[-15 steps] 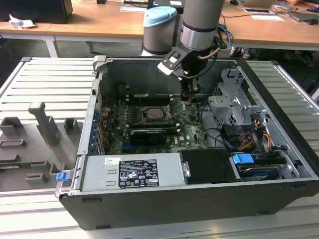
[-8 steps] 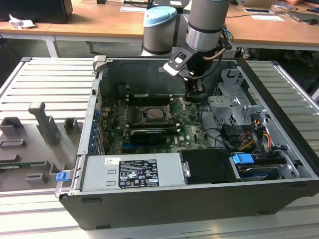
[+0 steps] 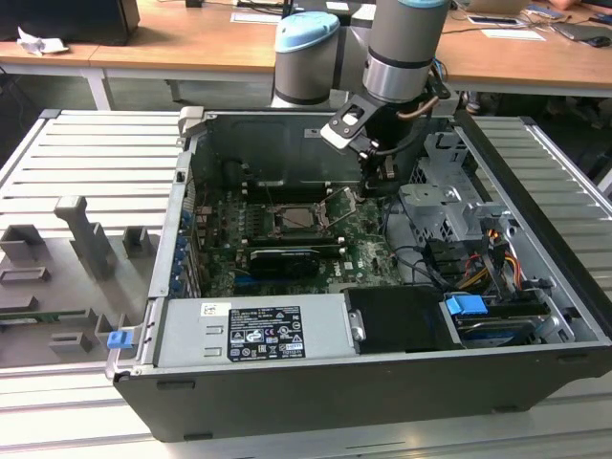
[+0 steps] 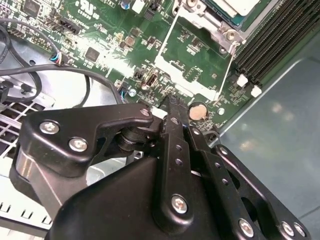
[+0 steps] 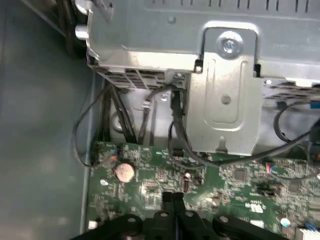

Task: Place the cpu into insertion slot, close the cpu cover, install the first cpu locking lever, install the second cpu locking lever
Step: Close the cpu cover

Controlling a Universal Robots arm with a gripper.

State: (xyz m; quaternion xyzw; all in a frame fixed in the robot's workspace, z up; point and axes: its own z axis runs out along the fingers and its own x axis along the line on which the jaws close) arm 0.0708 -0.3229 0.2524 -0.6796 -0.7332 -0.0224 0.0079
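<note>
The insertion slot (image 3: pixel 295 218) sits in the green motherboard inside the open computer case. In the second wrist view a pale silver cpu (image 4: pixel 241 6) lies in that slot (image 4: pixel 220 27). The cpu cover (image 4: pixel 196 62), a thin silver frame, stands swung open beside it, and board parts show through its window. In the exterior view the cover (image 3: pixel 337 205) leans up at the slot's right side. My gripper (image 3: pixel 380 182) hangs over the board to the exterior view's right of the cover. Its black fingers are shut with nothing between them (image 4: pixel 170 104) (image 5: pixel 173 198).
Black memory slots (image 4: pixel 270 45) run beside the socket. A coin battery (image 4: pixel 198 111) (image 5: pixel 125 172) lies close to the fingertips. A grey metal drive cage (image 5: pixel 225 75) (image 3: pixel 440 206) with loose cables stands nearby. A black graphics card (image 3: pixel 282 260) and the power supply (image 3: pixel 253 330) lie nearer the camera.
</note>
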